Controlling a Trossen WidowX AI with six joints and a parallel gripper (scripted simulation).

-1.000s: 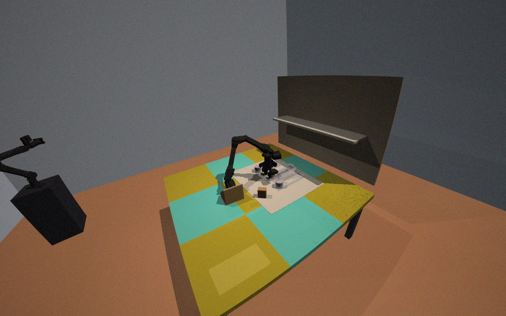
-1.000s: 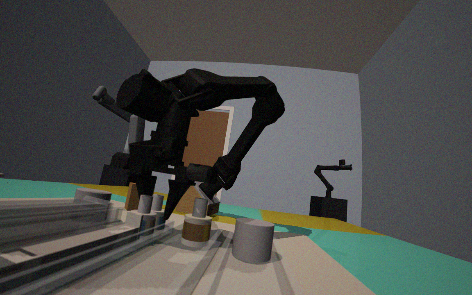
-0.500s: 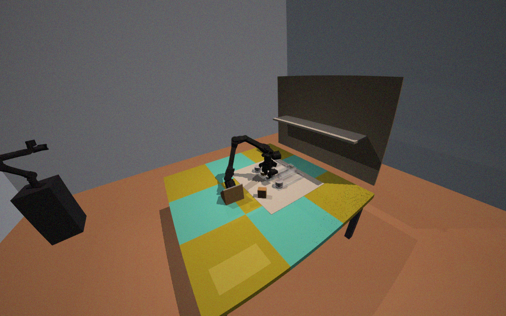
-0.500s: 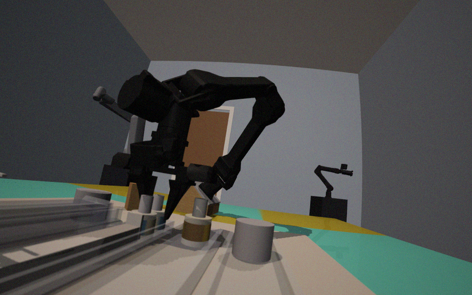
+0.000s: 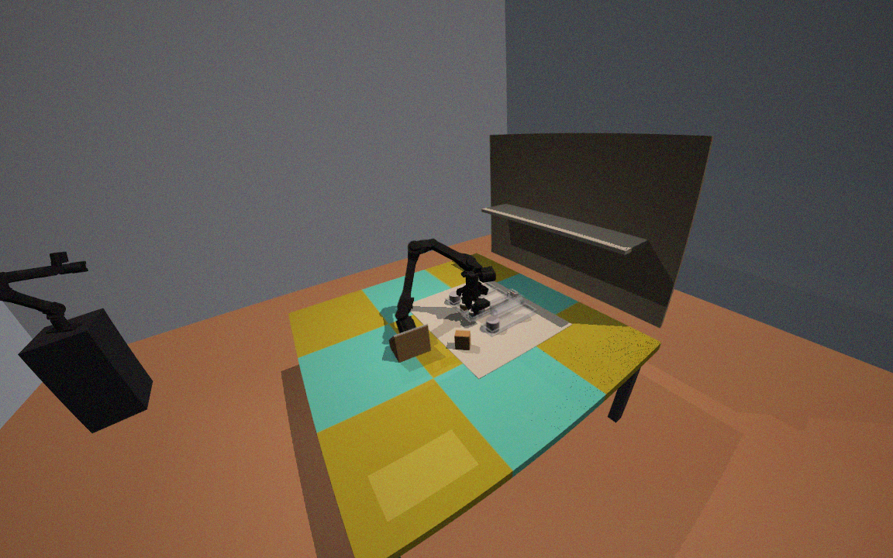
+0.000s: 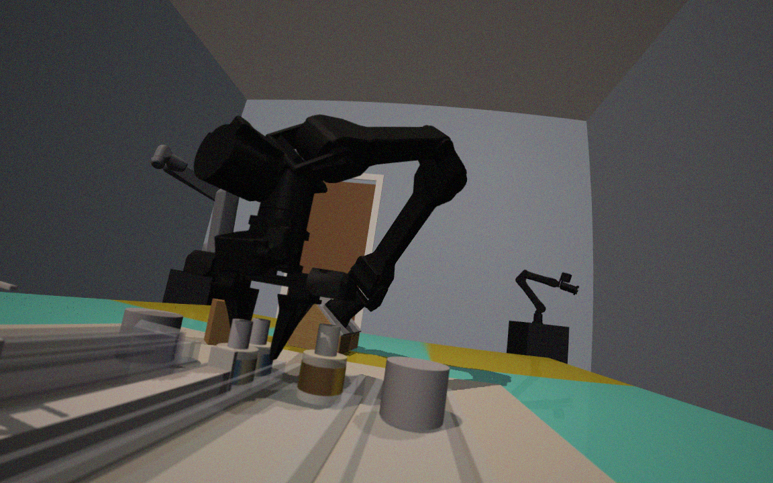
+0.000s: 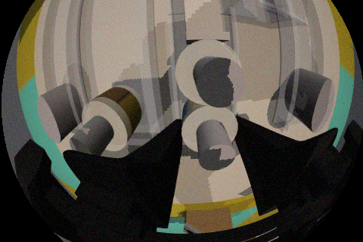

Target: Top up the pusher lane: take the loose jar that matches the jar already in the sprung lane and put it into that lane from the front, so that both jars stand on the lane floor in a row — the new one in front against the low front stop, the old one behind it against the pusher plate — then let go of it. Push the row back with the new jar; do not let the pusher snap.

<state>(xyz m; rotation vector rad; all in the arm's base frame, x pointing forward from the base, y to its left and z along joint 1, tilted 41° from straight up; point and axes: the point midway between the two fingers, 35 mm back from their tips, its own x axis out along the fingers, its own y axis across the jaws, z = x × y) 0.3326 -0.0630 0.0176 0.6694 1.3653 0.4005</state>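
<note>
My gripper point(image 6: 259, 354) point(image 7: 208, 123) points down, shut on a blue-banded jar point(image 7: 189, 132) with a white shoulder and grey knob. The jar looks upright at the front of the clear-walled lane point(image 7: 178, 7). Right behind it stands the matching lane jar point(image 6: 243, 364) point(image 7: 185, 72); the two overlap in the wrist view, and whether they touch is unclear. A dark edge shows behind the lane jar. The held jar's base, the lane floor under it and the front stop are hidden. A brown-banded jar point(image 6: 320, 379) point(image 7: 125, 102) stands to one side of the gripper.
Grey cylinders point(image 5: 492, 324) point(image 6: 415, 393) point(image 7: 308, 94) stand on both sides. A small wooden block point(image 5: 462, 339) point(image 6: 217, 322) and a larger wooden wedge point(image 5: 412, 343) stand near the arm base. Clear rails run beside the lane. A shelf point(image 5: 560, 229) hangs on the panel behind.
</note>
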